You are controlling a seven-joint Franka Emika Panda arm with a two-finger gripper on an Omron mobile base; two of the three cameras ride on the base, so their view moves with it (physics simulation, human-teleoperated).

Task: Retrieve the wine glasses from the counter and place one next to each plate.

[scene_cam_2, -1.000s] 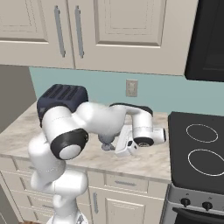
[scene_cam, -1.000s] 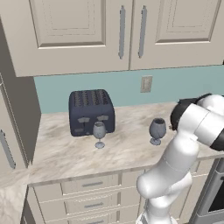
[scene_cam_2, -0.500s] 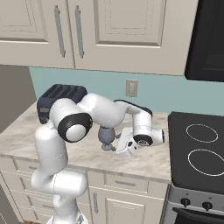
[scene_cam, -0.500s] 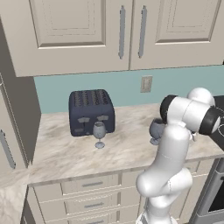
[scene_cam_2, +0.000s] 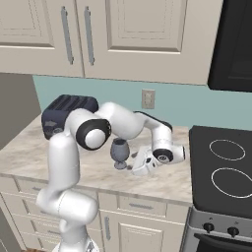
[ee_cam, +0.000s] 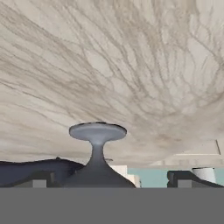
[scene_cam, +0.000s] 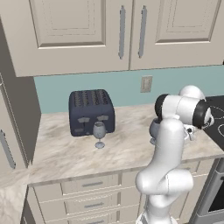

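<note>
I had the end effector (scene_cam_2: 134,166) low over the desk (scene_cam_2: 98,170), tipped on its side, with its jaws spread wide and nothing clamped between them. Just beside its fingertips stood the nearer wine glass (scene_cam_2: 120,152), upright on the stone. In the hand view that glass (ee_cam: 97,153) appeared rolled over: its round foot faced the desk surface (ee_cam: 131,65), the short stem ran down to the top of the bowl, and the two dark fingertips (ee_cam: 41,178) flanked the bowl on either side without touching it, as far as I could tell.

The glass looked smoky grey-blue and translucent, with a rounded bowl, a stubby stem and a flat round foot. From the left base view I saw it (scene_cam: 154,129) half hidden behind my own arm.

The second wine glass (scene_cam: 99,135), the same shape and tint, stood well away from the end effector, on the far side of the arm, just in front of the dark blue toaster (scene_cam: 91,112). It was a little shorter than the toaster.

The desk was beige marbled stone over cream drawers (scene_cam: 92,185) with grey bar handles. On the end effector's other side lay the black stovetop (scene_cam_2: 224,170).

I could read no brand, label or writing on anything.
</note>
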